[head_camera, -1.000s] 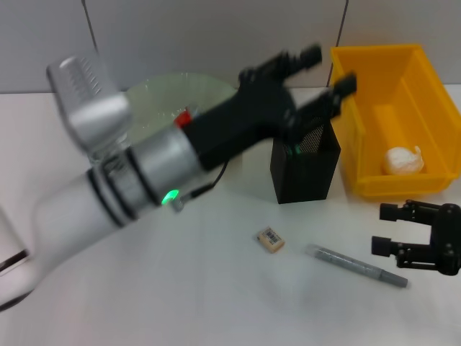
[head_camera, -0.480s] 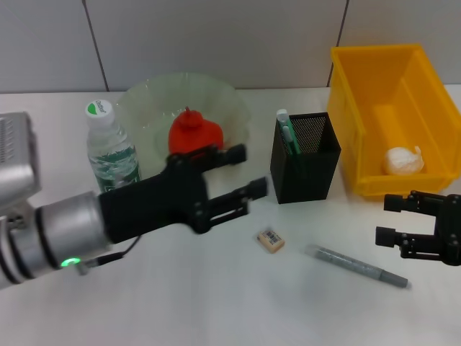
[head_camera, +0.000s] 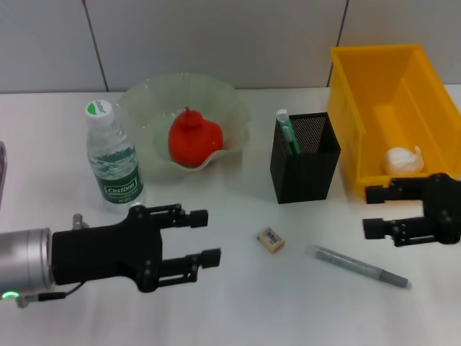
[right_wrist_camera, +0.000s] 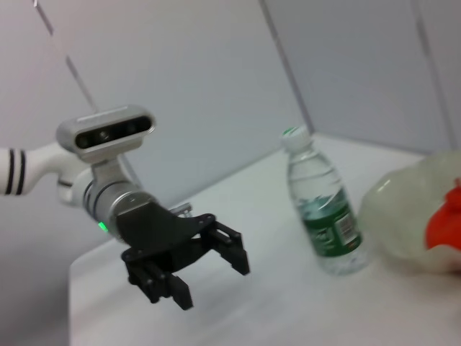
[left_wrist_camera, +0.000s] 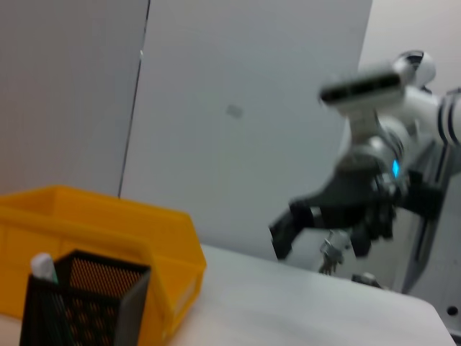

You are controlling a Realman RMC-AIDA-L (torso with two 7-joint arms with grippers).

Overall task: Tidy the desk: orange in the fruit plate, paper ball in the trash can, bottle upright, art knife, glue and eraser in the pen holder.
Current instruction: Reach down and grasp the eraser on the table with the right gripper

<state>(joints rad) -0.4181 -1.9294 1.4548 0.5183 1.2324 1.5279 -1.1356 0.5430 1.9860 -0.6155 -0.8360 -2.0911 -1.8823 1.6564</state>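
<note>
Eraser next — both tools spread wide, nothing held.
Eraser (head_camera: 270,240) flat on the tabletop (head_camera: 230,303), between left tool (head_camera: 194,241) and right tool (head_camera: 376,211), just before the pen holder (head_camera: 304,157) — best pinched across the narrow sides, then dropped straight in.

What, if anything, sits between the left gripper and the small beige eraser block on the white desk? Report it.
Nothing visible. The left gripper, fingers open, faces the small beige eraser block across bare white desk. The grey pen-like tool lies beyond the eraser, and the black mesh pen holder stands farther back.
</note>
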